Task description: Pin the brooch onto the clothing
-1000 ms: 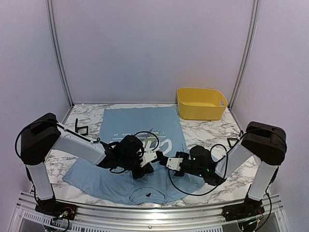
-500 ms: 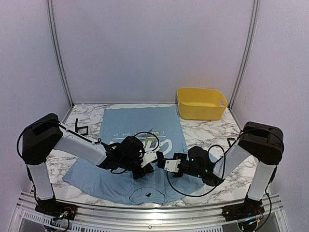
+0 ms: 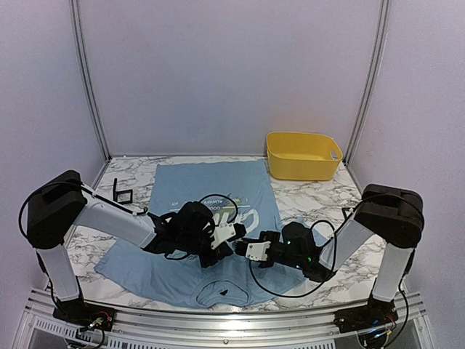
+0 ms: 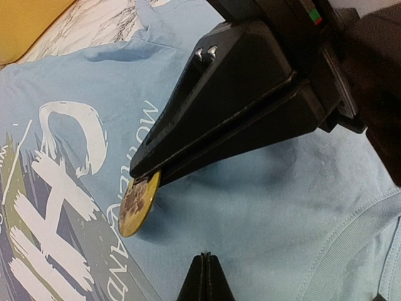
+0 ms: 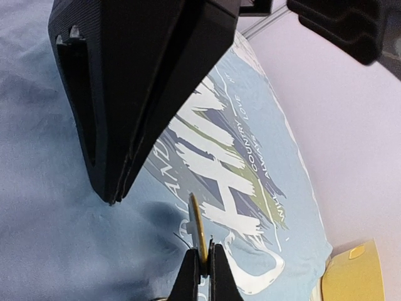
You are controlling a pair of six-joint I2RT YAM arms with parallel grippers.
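Note:
The clothing (image 3: 211,187), a light blue T-shirt with white lettering, lies flat on the marble table. My right gripper (image 5: 204,248) is shut on the brooch (image 5: 198,227), a round gold disc held edge-up just above the shirt's chest print. In the left wrist view the brooch (image 4: 139,204) sticks out of the right gripper's tips over the clothing (image 4: 263,207). My left gripper (image 4: 205,256) is shut with nothing between its fingers and hovers a short way from the brooch. In the top view the left gripper (image 3: 231,240) and right gripper (image 3: 245,246) nearly meet.
A yellow bin (image 3: 303,155) stands at the back right of the table (image 3: 327,200). A small black stand (image 3: 121,193) sits left of the shirt. A small dark item (image 3: 221,292) lies near the shirt's collar at the front edge.
My left gripper opened briefly and has shut again. Both grippers have edged slightly closer together over the shirt's chest. The brooch stays in the right gripper.

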